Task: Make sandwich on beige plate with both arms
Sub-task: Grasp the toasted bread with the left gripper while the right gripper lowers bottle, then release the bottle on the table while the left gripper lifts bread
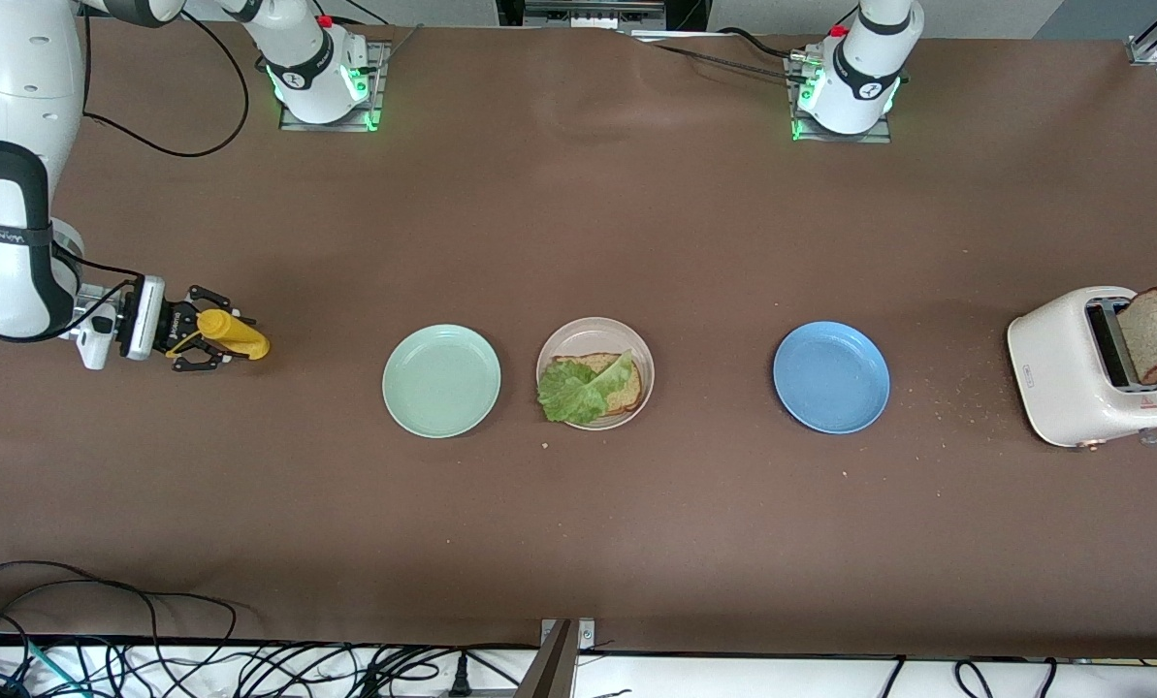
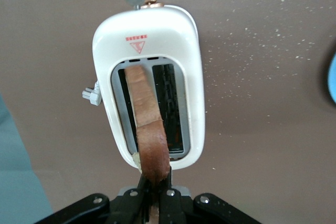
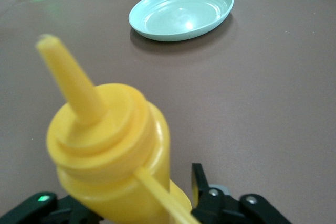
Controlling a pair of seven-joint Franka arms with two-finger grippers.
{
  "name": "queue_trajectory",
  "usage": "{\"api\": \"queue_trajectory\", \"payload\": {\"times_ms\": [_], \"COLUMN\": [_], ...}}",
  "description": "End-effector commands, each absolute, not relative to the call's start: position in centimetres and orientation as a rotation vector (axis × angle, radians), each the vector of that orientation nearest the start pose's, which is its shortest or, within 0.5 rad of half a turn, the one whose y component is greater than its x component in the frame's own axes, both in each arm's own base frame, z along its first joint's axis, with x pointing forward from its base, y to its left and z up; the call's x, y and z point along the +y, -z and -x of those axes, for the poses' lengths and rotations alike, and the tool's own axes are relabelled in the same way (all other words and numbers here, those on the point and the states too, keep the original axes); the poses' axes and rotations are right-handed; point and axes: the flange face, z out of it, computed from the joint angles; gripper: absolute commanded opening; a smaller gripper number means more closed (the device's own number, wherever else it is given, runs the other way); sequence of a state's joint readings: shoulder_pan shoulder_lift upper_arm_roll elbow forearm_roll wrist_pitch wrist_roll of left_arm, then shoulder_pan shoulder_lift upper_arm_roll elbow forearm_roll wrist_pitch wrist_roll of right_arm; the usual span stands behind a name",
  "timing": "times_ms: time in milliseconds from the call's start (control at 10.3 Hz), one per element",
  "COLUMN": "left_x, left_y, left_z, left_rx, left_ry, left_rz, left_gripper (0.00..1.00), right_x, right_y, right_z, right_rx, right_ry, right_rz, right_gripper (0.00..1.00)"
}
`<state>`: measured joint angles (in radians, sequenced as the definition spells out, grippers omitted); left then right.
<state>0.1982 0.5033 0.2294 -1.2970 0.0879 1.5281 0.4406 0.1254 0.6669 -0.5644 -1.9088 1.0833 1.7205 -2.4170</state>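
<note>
Left gripper (image 2: 154,195) clamped on bread slice (image 2: 148,124) upright in toaster (image 2: 149,45) slot. Right gripper (image 1: 200,341) tilted, fingers apart around yellow mustard bottle (image 1: 234,335) near tabletop's edge.

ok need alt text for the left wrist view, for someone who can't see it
Seen from above, the left gripper is shut on the crust edge of a brown bread slice standing in one slot of a white toaster. The toaster's second slot is empty, and crumbs speckle the brown table beside it.

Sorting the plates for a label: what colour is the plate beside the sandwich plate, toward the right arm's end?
Mint green plate; clearest in front view.
</note>
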Motion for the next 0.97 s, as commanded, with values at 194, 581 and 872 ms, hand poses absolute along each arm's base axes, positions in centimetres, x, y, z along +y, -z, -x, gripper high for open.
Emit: {"api": "queue_trajectory", "payload": {"times_ms": [194, 581, 872], "left_x": [22.0, 13.9, 5.9], "left_y": [-48.4, -47.2, -41.2], "left_z": [-64.0, -65.6, -67.3], "left_rx": [0.014, -0.016, 0.071], "left_ry": [-0.418, -0.451, -0.653], "left_rz": [3.212, 3.544, 3.804], "left_gripper": [0.00, 0.00, 0.00], "right_x": [-20.3, -25.1, -27.6], "right_y": [-16.9, -21.4, -29.2], "right_z": [-53.5, -56.9, -60.5], "right_rx": [-1.472, -1.620, -1.582], "right_ry": [0.692, 0.603, 0.435], "right_rz": [1.880, 1.935, 2.064], "right_gripper": [0.84, 0.97, 0.97]}}
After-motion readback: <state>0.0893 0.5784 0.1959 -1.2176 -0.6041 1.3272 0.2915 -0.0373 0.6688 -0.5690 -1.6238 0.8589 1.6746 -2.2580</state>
